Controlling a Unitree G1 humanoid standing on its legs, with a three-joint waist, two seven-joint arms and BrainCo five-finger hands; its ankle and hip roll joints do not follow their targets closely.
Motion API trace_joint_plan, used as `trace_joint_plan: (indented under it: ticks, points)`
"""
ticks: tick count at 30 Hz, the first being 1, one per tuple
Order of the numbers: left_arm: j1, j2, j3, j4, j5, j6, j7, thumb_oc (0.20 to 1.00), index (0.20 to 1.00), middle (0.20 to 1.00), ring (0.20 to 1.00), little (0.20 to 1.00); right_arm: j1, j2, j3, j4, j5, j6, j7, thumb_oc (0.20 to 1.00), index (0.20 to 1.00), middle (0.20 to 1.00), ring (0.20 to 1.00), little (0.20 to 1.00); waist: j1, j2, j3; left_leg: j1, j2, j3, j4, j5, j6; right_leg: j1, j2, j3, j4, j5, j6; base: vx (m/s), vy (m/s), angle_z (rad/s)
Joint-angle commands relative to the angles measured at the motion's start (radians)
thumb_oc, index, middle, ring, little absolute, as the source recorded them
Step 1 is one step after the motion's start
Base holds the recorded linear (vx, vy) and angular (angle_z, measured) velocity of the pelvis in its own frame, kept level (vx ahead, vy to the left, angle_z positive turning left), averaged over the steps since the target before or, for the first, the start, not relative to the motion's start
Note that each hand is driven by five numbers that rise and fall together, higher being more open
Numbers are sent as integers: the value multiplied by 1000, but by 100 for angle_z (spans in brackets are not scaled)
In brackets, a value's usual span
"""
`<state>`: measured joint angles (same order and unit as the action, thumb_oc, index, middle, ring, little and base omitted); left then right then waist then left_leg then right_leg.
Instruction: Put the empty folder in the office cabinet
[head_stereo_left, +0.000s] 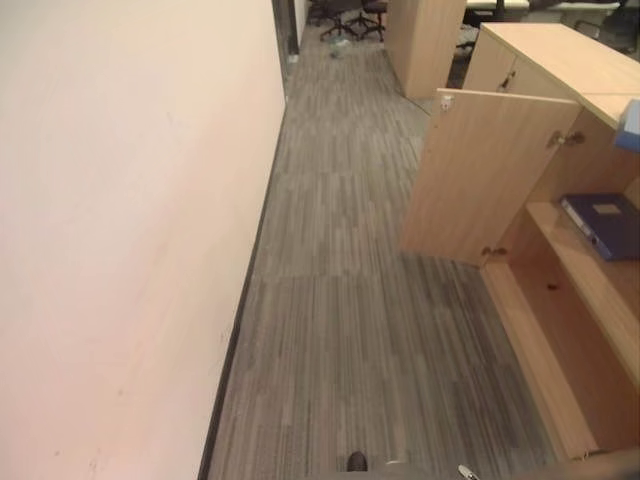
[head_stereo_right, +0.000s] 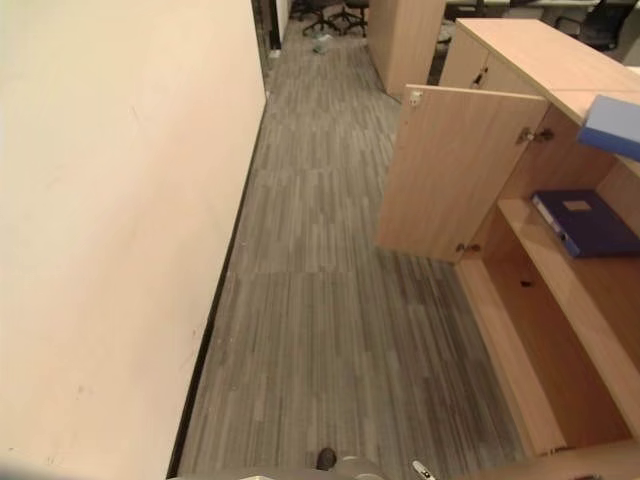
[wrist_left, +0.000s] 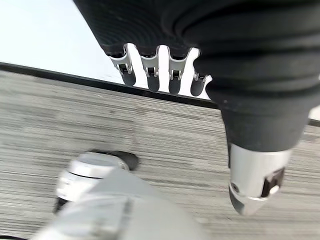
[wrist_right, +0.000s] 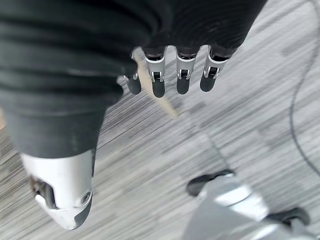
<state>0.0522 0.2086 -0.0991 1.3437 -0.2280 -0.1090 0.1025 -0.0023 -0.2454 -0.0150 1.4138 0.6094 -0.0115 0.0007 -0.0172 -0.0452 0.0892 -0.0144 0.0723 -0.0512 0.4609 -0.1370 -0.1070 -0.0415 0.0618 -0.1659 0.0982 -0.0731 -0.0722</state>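
A dark blue folder (head_stereo_right: 585, 223) is lying flat on the middle shelf (head_stereo_right: 560, 275) of the open office cabinet (head_stereo_left: 560, 60), off to the robot's right. The cabinet's door (head_stereo_right: 455, 170) is standing swung out over the grey striped carpet (head_stereo_left: 340, 300). A lighter blue object (head_stereo_right: 612, 127) is sitting on top of the cabinet above the folder (whether it is another folder cannot be told).

Neither hand is touching the folder; both are hanging well apart from it, over the carpet. In its own wrist view the left hand (wrist_left: 159, 72) is hanging with fingers (wrist_left: 150, 70) relaxed and nearly straight and the thumb (wrist_left: 255, 180) set apart, holding nothing, with the cream wall (head_stereo_left: 120, 220) and its dark skirting (wrist_left: 75, 80) showing past the fingertips. The right hand (wrist_right: 170, 75) is likewise hanging loose, fingers (wrist_right: 182, 75) extended and empty, thumb (wrist_right: 62, 192) apart, with carpet beneath it.

Far down the aisle, office chairs (head_stereo_left: 345, 15) are standing beside another wooden cabinet (head_stereo_left: 425, 40).
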Motion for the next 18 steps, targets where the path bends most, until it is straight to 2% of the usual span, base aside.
trace_joint_plan:
  ticks: [1, 2, 3, 4, 5, 6, 7, 8, 9, 10, 12, 15, 18]
  points:
    - [-38, 18, 4, -41, -30, -22, 29, 1000, 1000, 1000, 1000, 1000, -14, 2, -1, 1, 53, -17, -16, 1000, 1000, 1000, 1000, 1000, 0, -19, 69, -55, -44, 56, 188, 127, 68, 13, -61, 22, -32, 51, 83, 16, -179, -32]
    - [-38, 18, 4, -41, -30, -22, 29, 1000, 1000, 1000, 1000, 1000, -14, 2, -1, 2, 53, -17, -16, 1000, 1000, 1000, 1000, 1000, 0, -17, 68, -60, -41, 56, 195, 124, 68, 11, -59, 22, -32, 51, 83, 65, -121, -34]
    - [-37, 18, 16, -43, -44, -24, 33, 1000, 1000, 1000, 1000, 1000, -21, -1, 0, 3, 58, -15, -23, 1000, 1000, 1000, 1000, 1000, 16, -31, 79, -135, -34, 106, 214, 102, 95, 33, -70, 27, -32, 39, 78, 56, -57, -30]
    - [-37, 18, 16, -43, -44, -24, 33, 1000, 1000, 1000, 1000, 1000, -21, -1, 0, 3, 58, -14, -23, 1000, 1000, 1000, 1000, 1000, 18, -29, 79, -136, -32, 107, 219, 98, 95, 33, -67, 28, -31, 38, 78, 190, -40, -11]
    - [-28, 15, 22, -33, -44, -25, 33, 1000, 1000, 1000, 1000, 1000, -20, -5, 2, 7, 50, -13, -24, 1000, 1000, 1000, 1000, 1000, 36, -31, 78, -176, -41, 117, 105, 54, 109, 63, -74, 41, -45, 28, 87, 197, 50, -23]
    - [-25, 14, 25, -30, -48, -24, 31, 1000, 1000, 1000, 1000, 1000, -18, -8, 2, 10, 44, -13, -23, 1000, 1000, 1000, 1000, 1000, 44, -30, 76, -166, -47, 113, 16, 50, 106, 78, -77, 45, -56, 25, 94, 195, 44, -11]
    - [-25, 14, 25, -30, -48, -24, 31, 1000, 1000, 1000, 1000, 1000, -18, -7, 2, 10, 44, -13, -23, 1000, 1000, 1000, 1000, 1000, 43, -33, 74, -166, -50, 113, 8, 57, 106, 76, -81, 45, -56, 26, 94, 126, 50, -23]
    - [-23, 14, 29, -26, -52, -24, 31, 1000, 1000, 1000, 1000, 1000, -17, -8, 2, 13, 40, -12, -23, 1000, 1000, 1000, 1000, 1000, 48, -30, 72, -163, -51, 102, -80, 68, 98, 87, -80, 47, -65, 20, 98, 156, 61, -62]
    - [-17, 13, 34, -20, -63, -27, 32, 1000, 1000, 1000, 1000, 1000, -14, -10, 1, 16, 32, -14, -27, 1000, 1000, 1000, 1000, 1000, 60, -16, 71, -186, -40, 73, -206, 143, 74, 115, -69, 51, -79, 7, 101, 236, 100, -68]
    - [-17, 13, 34, -17, -66, -25, 31, 1000, 1000, 1000, 1000, 1000, -12, -10, 0, 18, 27, -13, -26, 1000, 1000, 1000, 1000, 1000, 65, -3, 63, -184, -25, 55, -310, 195, 62, 125, -60, 52, -82, 0, 101, 265, 113, -45]
    - [-12, 7, 31, -6, -71, -27, 30, 1000, 1000, 1000, 1000, 1000, 2, -12, -10, 23, 13, -14, -32, 1000, 1000, 1000, 1000, 1000, 77, 12, 61, -203, -12, 8, -509, 268, 39, 178, -56, 72, -87, -41, 100, 364, 157, 14]
    - [7, -3, 38, 16, -62, -23, 23, 1000, 1000, 1000, 1000, 1000, 25, -12, -26, 33, -6, -11, -23, 1000, 1000, 1000, 1000, 1000, 78, 32, 32, -183, -5, -9, -548, 288, 26, 223, -58, 100, -91, -72, 113, 350, 189, -39]
    - [15, 0, 44, 25, -51, -19, 16, 1000, 1000, 1000, 1000, 1000, 39, -5, -29, 45, -18, -7, -13, 1000, 1000, 1000, 1000, 1000, 78, 40, 11, -153, -9, -16, -548, 305, 25, 239, -70, 117, -87, -82, 117, 260, 197, -58]
